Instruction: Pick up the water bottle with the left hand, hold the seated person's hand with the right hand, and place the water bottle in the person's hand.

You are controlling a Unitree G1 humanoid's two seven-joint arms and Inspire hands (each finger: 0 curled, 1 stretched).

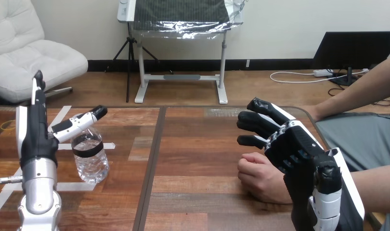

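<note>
A clear water bottle (90, 159) with a dark band stands upright on the wooden table (198, 144) at the left. My left hand (35, 132) is just left of it, open, with fingers pointing forward. Its thumb (80, 121) reaches out over the bottle's top, and the cap is hidden behind it. At the right, the person's hand (260, 177) rests on the table as a loose fist. My right hand (296, 147) hovers over its wrist side, open. Its fingers (255, 124) stretch left above the fist and are not wrapped round it.
White tape strips (63, 114) mark the table around the bottle. A dark seam (152, 163) runs front to back down the middle of the table. The person's other forearm (357, 94) lies past the table's far right corner.
</note>
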